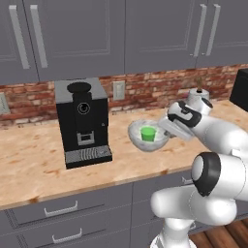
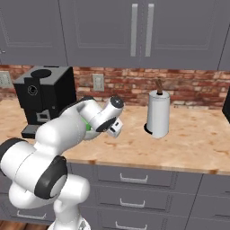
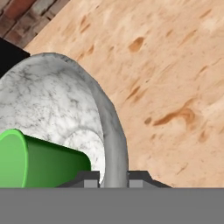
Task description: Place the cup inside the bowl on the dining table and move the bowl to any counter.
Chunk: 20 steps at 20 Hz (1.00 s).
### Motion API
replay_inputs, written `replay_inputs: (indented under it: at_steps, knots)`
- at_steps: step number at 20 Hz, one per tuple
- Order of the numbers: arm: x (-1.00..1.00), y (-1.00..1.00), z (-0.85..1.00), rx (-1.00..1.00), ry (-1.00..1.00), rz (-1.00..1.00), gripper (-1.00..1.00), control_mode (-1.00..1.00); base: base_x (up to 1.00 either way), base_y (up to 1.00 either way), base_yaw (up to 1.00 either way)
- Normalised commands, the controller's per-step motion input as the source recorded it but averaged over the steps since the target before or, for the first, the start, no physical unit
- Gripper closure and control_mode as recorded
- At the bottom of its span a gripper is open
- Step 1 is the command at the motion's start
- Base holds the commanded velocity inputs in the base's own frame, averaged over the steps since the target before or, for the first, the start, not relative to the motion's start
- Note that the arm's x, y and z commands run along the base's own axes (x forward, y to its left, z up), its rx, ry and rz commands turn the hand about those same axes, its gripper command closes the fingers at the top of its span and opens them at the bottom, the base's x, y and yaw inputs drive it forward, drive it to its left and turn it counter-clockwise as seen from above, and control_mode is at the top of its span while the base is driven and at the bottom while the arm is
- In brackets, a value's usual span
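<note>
Cup (image 1: 147, 133) inside bowl (image 1: 136, 136) — jaws on rim.

Bare desk (image 1: 29, 160) lies open at the lower left of the left base view. The coffee machine (image 1: 82, 121) blocks the centre left, just beside the bowl (image 1: 140, 138) (cup (image 1: 147, 133) inside). In the right base view, the white paper towel roll stands at centre right, open desk beyond it.
</note>
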Motion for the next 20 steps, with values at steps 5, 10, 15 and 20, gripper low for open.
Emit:
replay_inputs:
  at_steps: [5,10,15,20]
  knots:
    - [0.08,0.02,-0.12,-0.01,-0.04,0.02,1.00,-1.00,0.00,0.00,0.00]
    - [0.21,0.04,-0.01,-0.03,-0.01,0.01,1.00,-1.00,0.00,0.00,0.00]
    - [0.30,0.12,0.00,-0.04,0.00,0.00,1.00,-1.00,0.00,0.00,0.00]
    - [0.18,0.07,0.00,-0.02,0.00,0.00,1.00,-1.00,0.00,0.00,0.00]
